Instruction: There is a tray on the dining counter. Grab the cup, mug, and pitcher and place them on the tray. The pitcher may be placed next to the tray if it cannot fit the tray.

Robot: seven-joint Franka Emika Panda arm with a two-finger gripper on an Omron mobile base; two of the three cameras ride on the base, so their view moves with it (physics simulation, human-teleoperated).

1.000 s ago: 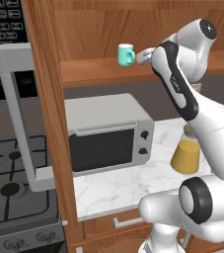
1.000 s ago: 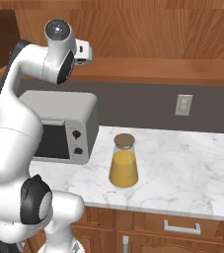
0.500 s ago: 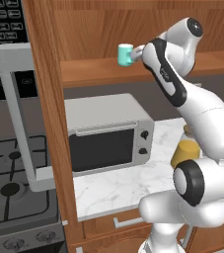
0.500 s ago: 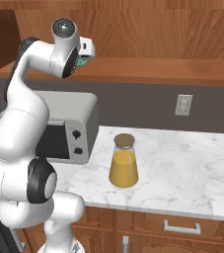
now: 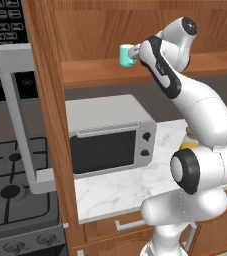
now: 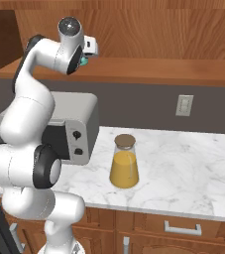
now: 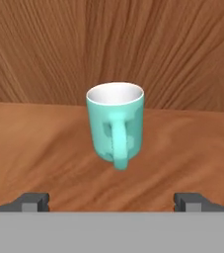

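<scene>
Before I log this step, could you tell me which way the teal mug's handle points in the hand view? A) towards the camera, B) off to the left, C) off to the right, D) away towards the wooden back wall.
A: the mug stands upright on the wooden shelf with its handle facing straight at the camera, centred between the open fingers.

Glossy, seemingly ceramic teal mug [image 7: 115, 123] on grained wooden shelf [image 7: 44, 148].
</scene>
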